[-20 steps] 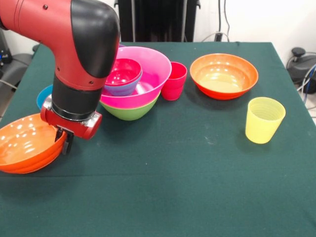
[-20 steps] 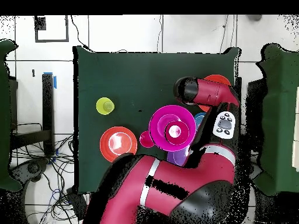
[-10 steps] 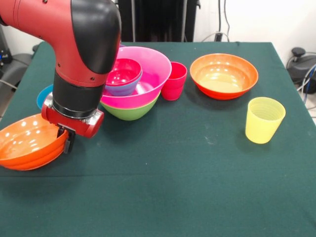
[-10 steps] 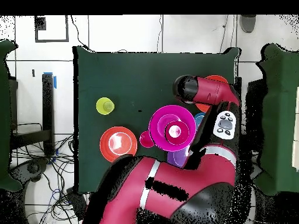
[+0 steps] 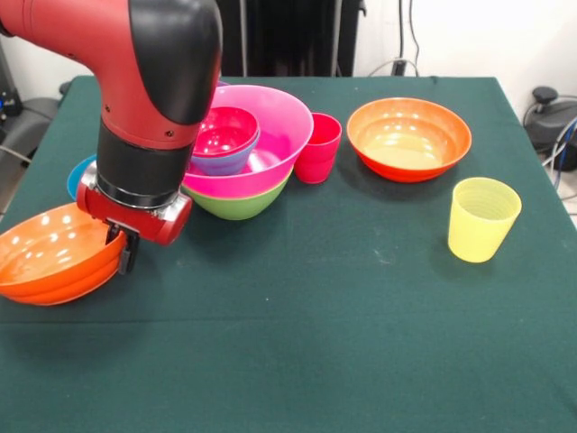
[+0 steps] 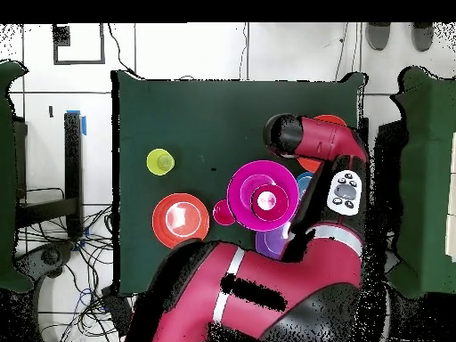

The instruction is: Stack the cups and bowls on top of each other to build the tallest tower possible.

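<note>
The gripper [image 5: 124,251] hangs at the rim of the left orange bowl [image 5: 50,255], at about 9 o'clock on the green desk [image 5: 315,316] in the front view. Its dark fingers [image 5: 128,253] appear clamped on that rim, and the bowl sits tilted. Just behind the arm, at 11 o'clock, stands the tower [image 5: 243,167]: a green bowl [image 5: 236,203] under the big pink bowl [image 5: 266,144], with a purple bowl [image 5: 224,162] and a small red-pink bowl [image 5: 225,129] nested inside. The red cup [image 5: 318,148] touches the tower's right side. A second orange bowl [image 5: 408,138] lies at 1 o'clock, the yellow cup [image 5: 482,218] upright at 3 o'clock. A blue bowl [image 5: 79,176] peeks out behind the arm.
</note>
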Tool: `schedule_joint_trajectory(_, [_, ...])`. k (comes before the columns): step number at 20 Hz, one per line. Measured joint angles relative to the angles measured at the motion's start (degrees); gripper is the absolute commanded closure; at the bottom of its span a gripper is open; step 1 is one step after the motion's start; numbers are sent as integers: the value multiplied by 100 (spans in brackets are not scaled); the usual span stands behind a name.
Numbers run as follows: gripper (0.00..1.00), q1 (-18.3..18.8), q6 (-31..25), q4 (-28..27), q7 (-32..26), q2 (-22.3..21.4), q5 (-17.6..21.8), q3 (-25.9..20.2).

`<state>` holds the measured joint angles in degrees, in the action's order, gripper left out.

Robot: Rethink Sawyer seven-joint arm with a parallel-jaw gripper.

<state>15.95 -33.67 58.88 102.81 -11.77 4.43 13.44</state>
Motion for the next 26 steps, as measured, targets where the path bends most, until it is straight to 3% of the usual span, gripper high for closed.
schedule_joint_trajectory(16, [100, 3, -1284, 41, 0, -474, 0, -4])
schedule_joint_trajectory(26, [100, -4, -1692, 41, 0, -700, 11, -10])
